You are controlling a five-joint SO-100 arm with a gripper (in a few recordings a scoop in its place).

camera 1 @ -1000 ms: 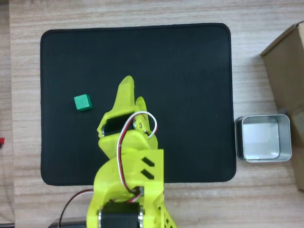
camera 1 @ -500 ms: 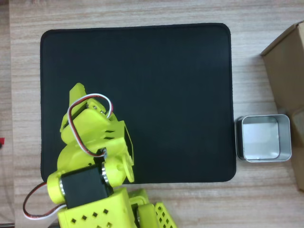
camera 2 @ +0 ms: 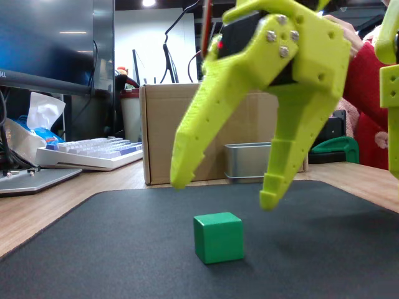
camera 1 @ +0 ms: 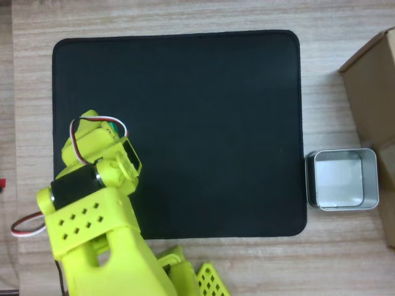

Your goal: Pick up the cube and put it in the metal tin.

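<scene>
In the fixed view the small green cube (camera 2: 218,237) sits on the black mat (camera 2: 112,249). My yellow-green gripper (camera 2: 225,190) hangs open just above it, one fingertip to each side and neither touching it. From overhead the arm (camera 1: 92,179) covers the mat's left side, and only a sliver of the cube (camera 1: 113,128) peeks out beside the wrist. The shiny metal tin (camera 1: 372,179) stands empty on the wood just off the mat's right edge. In the fixed view the tin (camera 2: 248,162) is behind the gripper.
A brown cardboard box (camera 1: 370,92) stands beside the tin at the right edge; it is behind the gripper in the fixed view (camera 2: 163,131). A keyboard (camera 2: 93,152) and clutter lie at the far left. A person's red sleeve (camera 2: 368,106) shows at the right.
The arm has swung left from the mat's middle to over the cube, which it now almost hides from overhead. Cube and tin have not moved.
</scene>
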